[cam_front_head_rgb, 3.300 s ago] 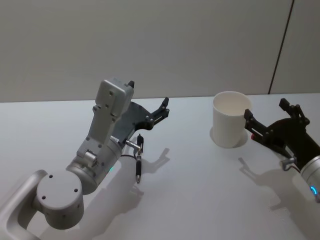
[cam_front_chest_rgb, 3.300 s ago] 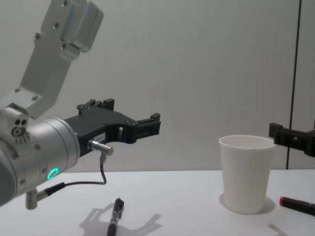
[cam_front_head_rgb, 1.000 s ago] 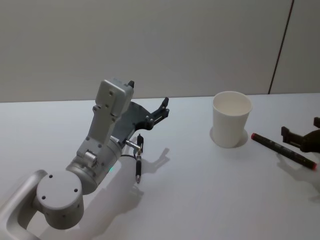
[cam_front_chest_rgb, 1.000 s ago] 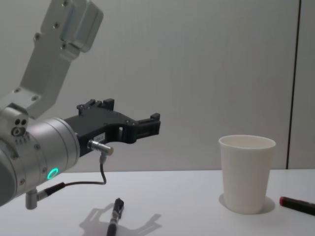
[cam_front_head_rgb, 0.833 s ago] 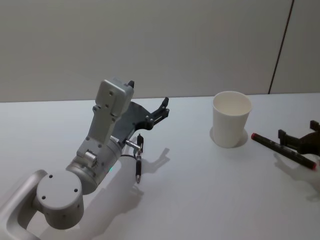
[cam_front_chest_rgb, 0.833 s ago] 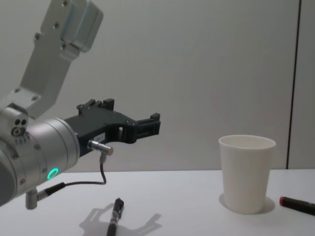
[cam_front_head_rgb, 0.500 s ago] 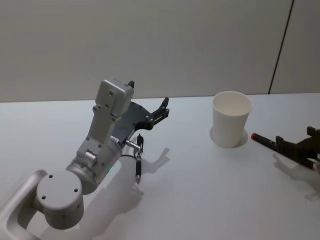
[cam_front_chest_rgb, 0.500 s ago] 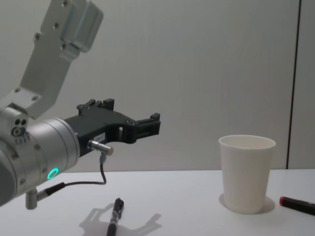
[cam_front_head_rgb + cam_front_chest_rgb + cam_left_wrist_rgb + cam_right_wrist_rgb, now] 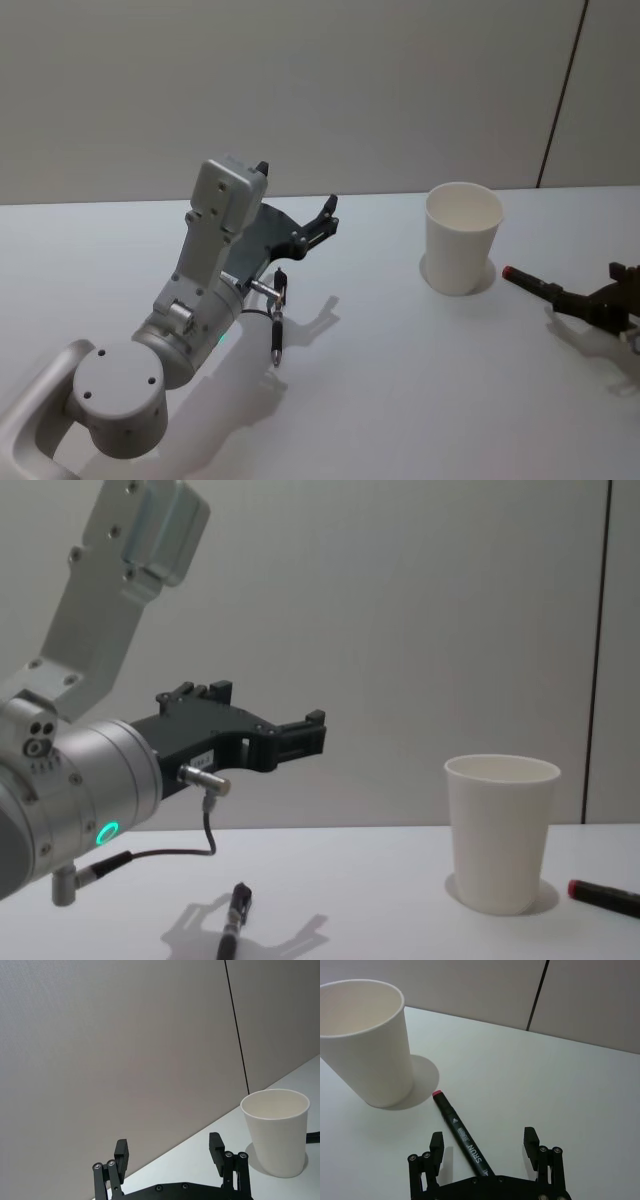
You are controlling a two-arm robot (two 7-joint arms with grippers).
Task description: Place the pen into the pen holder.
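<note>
pen [image 9: 463, 1135] barrel, white print, seemingly "SRUN"

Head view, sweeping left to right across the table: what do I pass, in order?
left gripper → pen holder → red-tipped pen → right gripper, open around the pen's far end.

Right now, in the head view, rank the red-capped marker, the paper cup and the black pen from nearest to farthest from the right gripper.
From the right gripper, open at the far right:
1. red-capped marker, lying directly beneath its fingers.
2. paper cup, standing just left of the marker.
3. black pen, far left, under the raised left gripper.
</note>
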